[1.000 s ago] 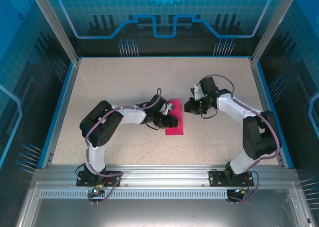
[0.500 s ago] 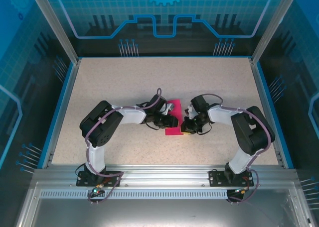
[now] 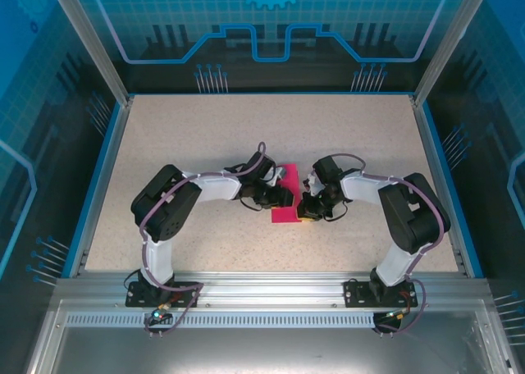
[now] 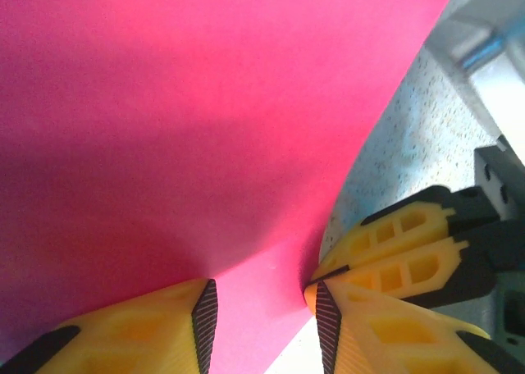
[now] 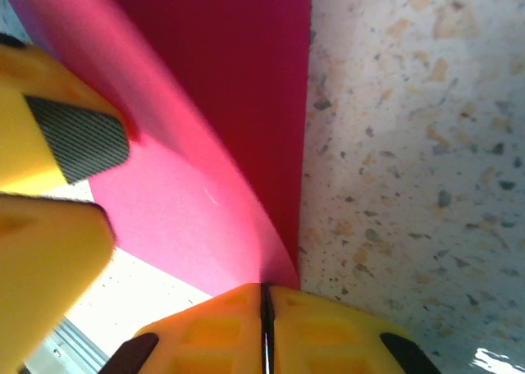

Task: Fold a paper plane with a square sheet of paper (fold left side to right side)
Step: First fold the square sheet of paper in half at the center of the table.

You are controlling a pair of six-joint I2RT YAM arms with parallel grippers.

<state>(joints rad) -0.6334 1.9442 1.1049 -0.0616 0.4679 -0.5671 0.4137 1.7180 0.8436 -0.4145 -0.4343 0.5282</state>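
Across the table (image 3: 189, 136), paper (image 3: 286, 203) lies between the left gripper (image 3: 284, 196) and the right gripper (image 3: 306, 212), touching both. Half covered from above, so outline hard to read. From the left wrist, arches overhead as one pink sheet, top cut off. Left pads (image 4: 205, 312) spread apart, a strip of paper lying in the gap. Just to their right, right fingers (image 5: 328, 333) pressed together, pinching the paper's curled edge. Blurred left fingers (image 5: 75, 136) up-left of that pinch.
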